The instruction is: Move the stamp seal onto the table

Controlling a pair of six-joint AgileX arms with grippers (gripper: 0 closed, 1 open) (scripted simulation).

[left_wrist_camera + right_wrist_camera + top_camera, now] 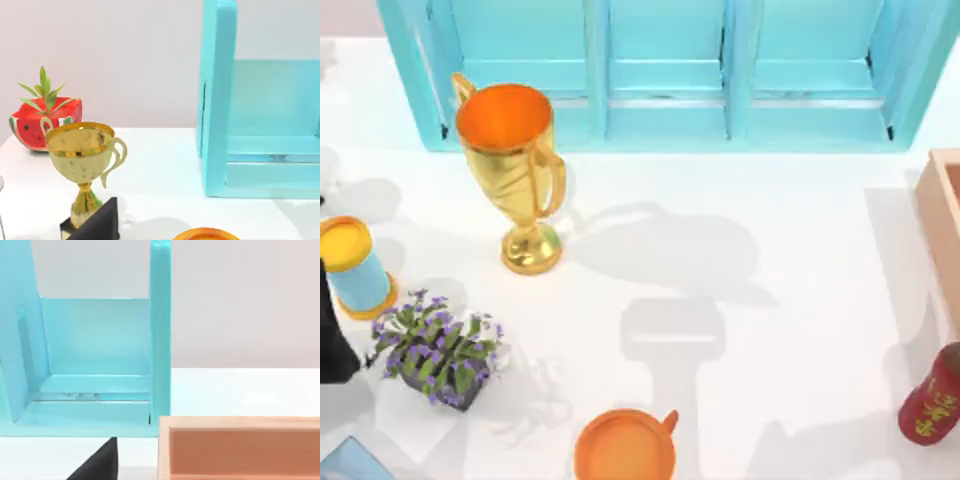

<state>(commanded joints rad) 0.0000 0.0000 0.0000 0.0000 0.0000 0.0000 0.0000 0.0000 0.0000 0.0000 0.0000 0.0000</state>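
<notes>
Down low at the left edge of the top view sits my left arm (332,330), black and parked, and a dark bit of the left gripper (97,225) pokes up in front of the gold trophy (82,160). I cannot tell if it is gripping or let go. A dark bit of the right gripper (97,462) shows beside the wooden box (240,447), and I cannot tell its grip either. Just beside my left arm stand a blue spool with yellow ends (355,265) and a pot of purple flowers (440,350). The white table (740,320) also holds an orange cup (625,445) and a red rounded thing with yellow letters (932,400) near the box. A turquoise cabinet (665,70) stands at the back.
</notes>
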